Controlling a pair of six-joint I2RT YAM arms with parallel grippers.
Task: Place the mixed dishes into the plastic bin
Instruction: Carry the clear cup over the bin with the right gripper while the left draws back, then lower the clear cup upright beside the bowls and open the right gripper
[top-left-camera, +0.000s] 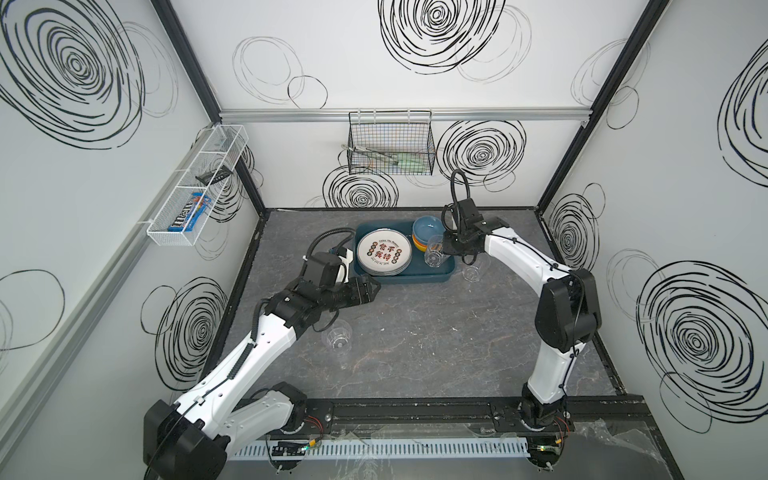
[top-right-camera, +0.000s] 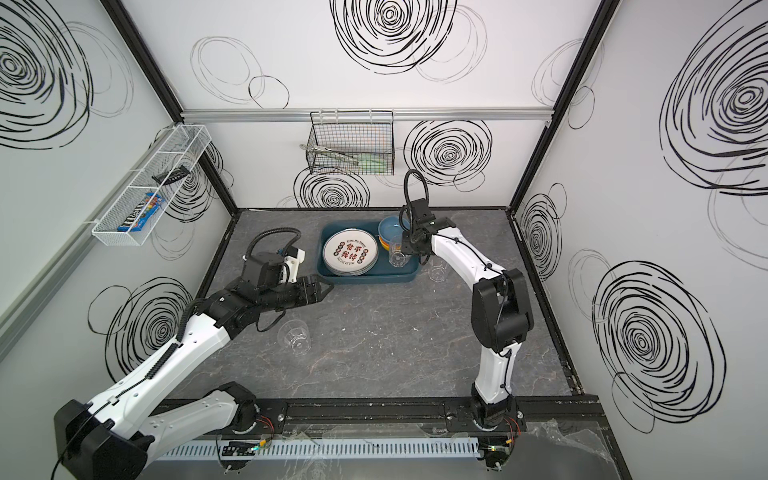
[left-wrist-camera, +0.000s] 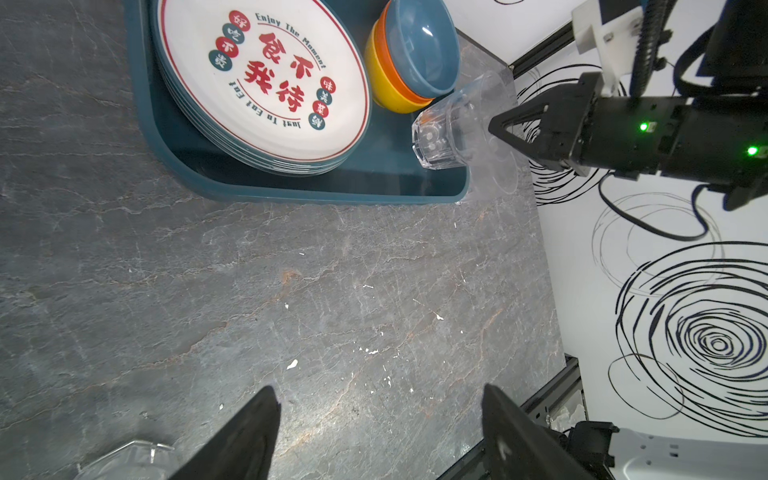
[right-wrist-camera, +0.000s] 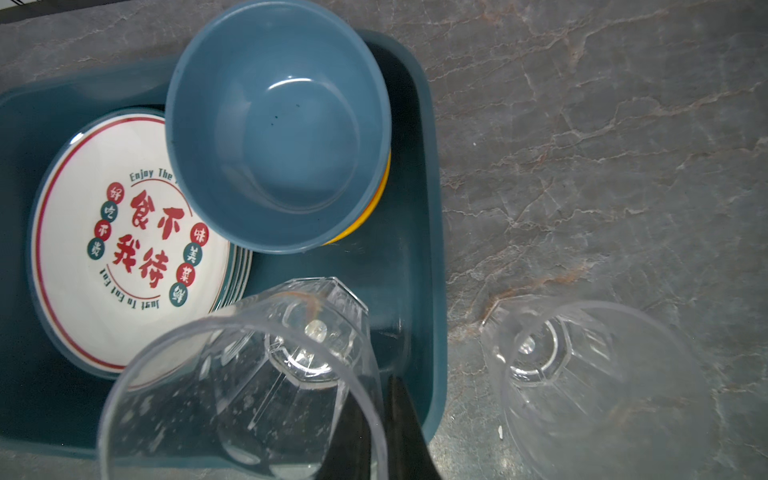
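Over the near right corner of the plastic bin (top-left-camera: 409, 277), the right gripper (left-wrist-camera: 495, 124) is clamped on the rim of the held tumbler (right-wrist-camera: 249, 374). One finger sits inside the glass wall and one outside. The glass hangs tilted, with its mouth toward the gripper and its thick base down toward the bin floor. From where I stand I cannot tell whether the base touches the floor. It is clear plastic with flat facets low on the body and an angular base.

Just past the held tumbler, inside the bin, the blue bowl (right-wrist-camera: 274, 145) nests in the orange bowl (left-wrist-camera: 401, 81). That one sits in the yellow bowl (left-wrist-camera: 386, 89) at the far right corner. Left of the bowls, the stack of plates (top-left-camera: 384, 251) fills the rest of the bin. The top plate is white with a red ring, red Chinese characters and small teal and red dots. The bin is dark teal with rounded corners and low walls.

Outside the bin, just beside its right wall, the second tumbler (right-wrist-camera: 582, 374) stands on the grey marbled table (top-left-camera: 436, 353).

Across the table, the left gripper (top-left-camera: 374, 289) hovers empty with its jaws spread wide, just beside the left end of the bin's near wall. The third tumbler (top-right-camera: 295, 336) stands on the table next to that arm, well apart from the bin.
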